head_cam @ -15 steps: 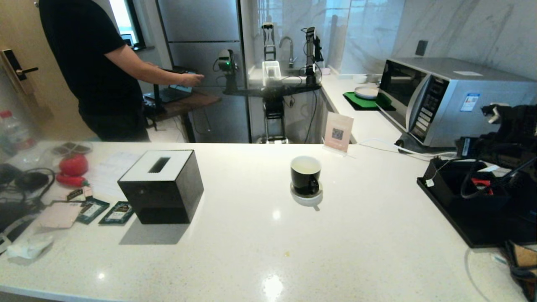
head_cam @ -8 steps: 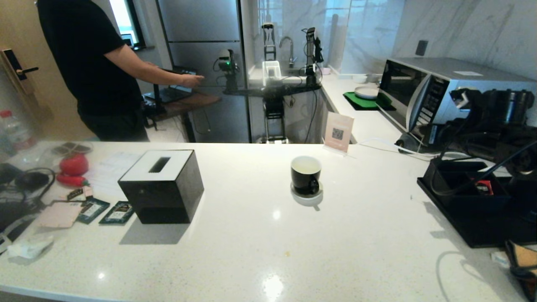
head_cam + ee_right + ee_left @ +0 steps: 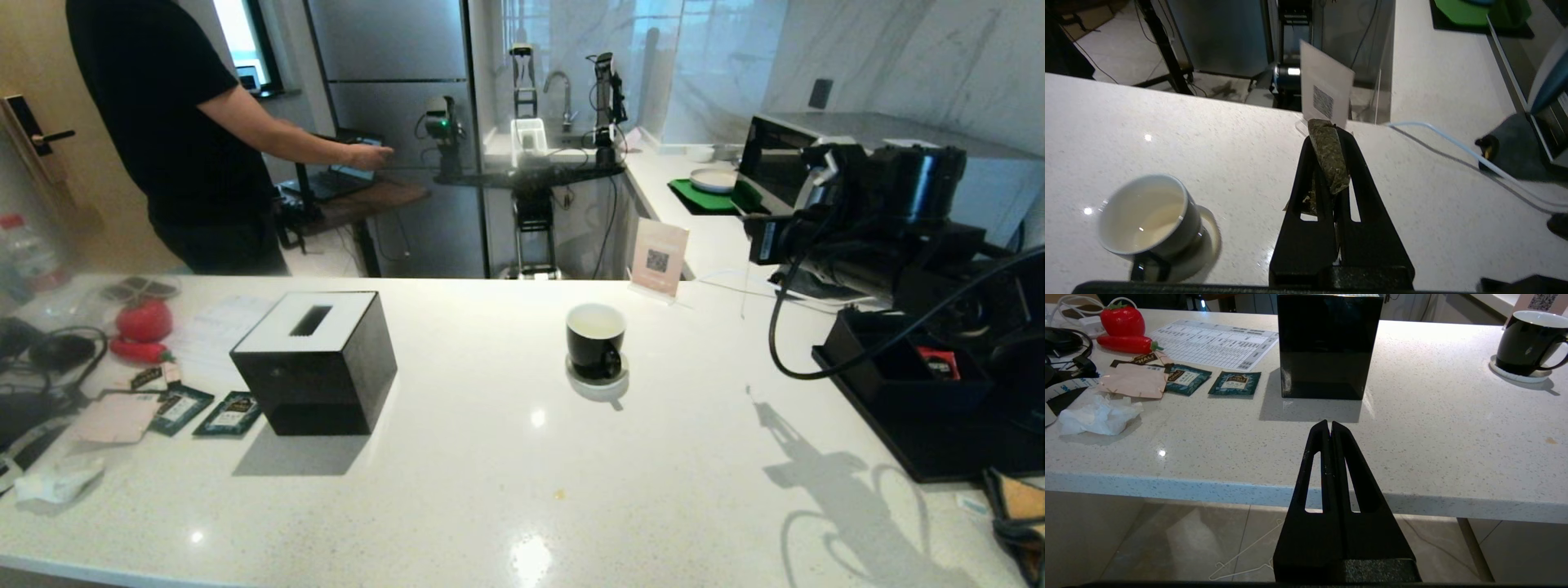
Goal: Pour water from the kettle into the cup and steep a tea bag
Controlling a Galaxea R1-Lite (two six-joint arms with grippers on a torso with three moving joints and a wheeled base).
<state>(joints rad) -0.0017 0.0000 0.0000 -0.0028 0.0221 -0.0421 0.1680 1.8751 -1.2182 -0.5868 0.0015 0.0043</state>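
Observation:
The black cup [image 3: 595, 339] stands on its white saucer [image 3: 598, 387] at mid-counter, with pale water [image 3: 1152, 220] inside. My right gripper [image 3: 1331, 132] is shut on a greenish-brown tea bag [image 3: 1328, 157]. It hovers above the counter to the right of the cup [image 3: 1147, 216], apart from it. My right arm [image 3: 865, 204] reaches in from the right. My left gripper [image 3: 1329, 424] is shut on nothing and sits low at the counter's front edge. The kettle is out of view.
A black tissue box [image 3: 314, 359] stands left of centre, with tea sachets [image 3: 204, 408] and clutter beyond it. A QR sign [image 3: 658, 257] stands behind the cup. A black tray [image 3: 898, 433] and a microwave [image 3: 996, 171] are on the right. A person [image 3: 171, 122] stands at the back left.
My right arm has swung up and leftward from over the black tray toward the cup, carrying the tea bag. Its shadow now falls on the counter. The left arm has not moved.

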